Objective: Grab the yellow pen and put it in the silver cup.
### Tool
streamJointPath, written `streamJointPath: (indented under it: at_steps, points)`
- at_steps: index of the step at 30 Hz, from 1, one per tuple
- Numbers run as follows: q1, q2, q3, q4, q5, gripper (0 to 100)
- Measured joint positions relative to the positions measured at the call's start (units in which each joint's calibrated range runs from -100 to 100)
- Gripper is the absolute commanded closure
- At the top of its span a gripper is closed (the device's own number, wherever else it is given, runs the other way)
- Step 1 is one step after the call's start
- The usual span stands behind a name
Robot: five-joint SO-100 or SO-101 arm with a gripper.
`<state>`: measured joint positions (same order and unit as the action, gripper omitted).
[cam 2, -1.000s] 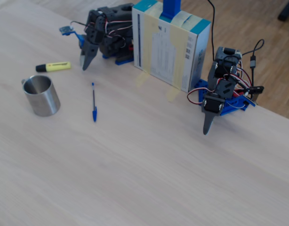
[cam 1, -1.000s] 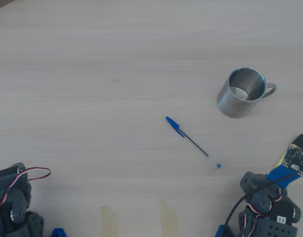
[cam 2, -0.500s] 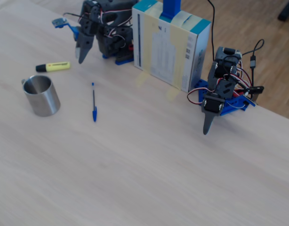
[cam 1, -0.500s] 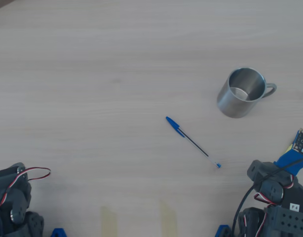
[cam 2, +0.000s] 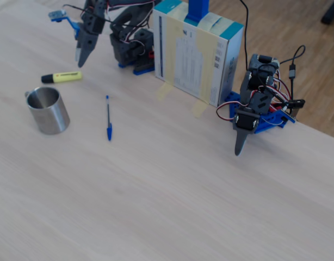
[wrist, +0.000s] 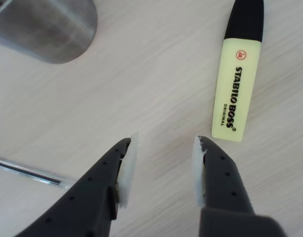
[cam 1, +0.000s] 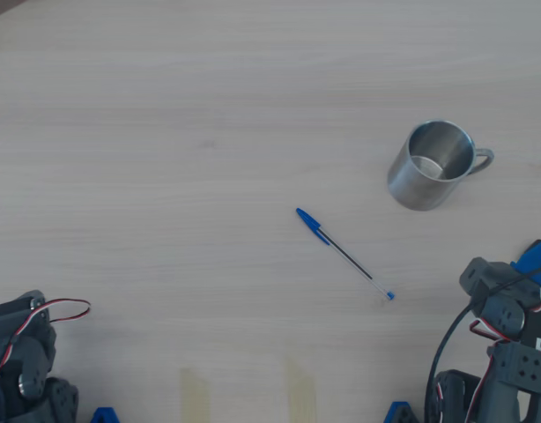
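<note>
Altogether the worktop (cam 2: pixel 172 185) carries one yellow pen (cam 2: pixel 62 78), one silver cup (cam 2: pixel 47 111) and one thin blue ballpoint (cam 2: pixel 108 116); two arms stand at its far edge in the fixed view, on either side of a white and teal box (cam 2: pixel 197 51).

In the wrist view the tool (wrist: pixel 163 143) is spread apart, its two dark fingers (wrist: pixel 104 175) set with pale pads, and bare wood shows in the gap between them. It holds nothing and touches nothing. In the fixed view it hangs point-down above the worktop (cam 2: pixel 81 53), clear of the surface.

In the wrist view the yellow pen (wrist: pixel 239 81) lies flat on the wood, just beyond the right-hand finger and slightly to its right, black cap pointing away. The silver cup (wrist: pixel 45 27) sits at upper left of that view, and the ballpoint (wrist: pixel 28 172) lies beside the left-hand finger. From the fixed view the pen lies just behind the upright cup, apart from it.
</note>
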<state>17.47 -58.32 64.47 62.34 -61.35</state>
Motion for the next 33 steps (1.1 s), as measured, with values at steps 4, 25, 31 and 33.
streamJointPath:
  at_steps: [4, 25, 31, 33]
  points:
    - [2.3, 2.2, 0.0, -3.8, 0.0, 81]
    - [9.8, 13.9, -0.6, -17.2, 0.0, 81]
    - [12.4, 16.1, -2.7, -17.6, 0.0, 81]
    - [13.9, 16.3, -2.7, -17.6, 0.0, 81]
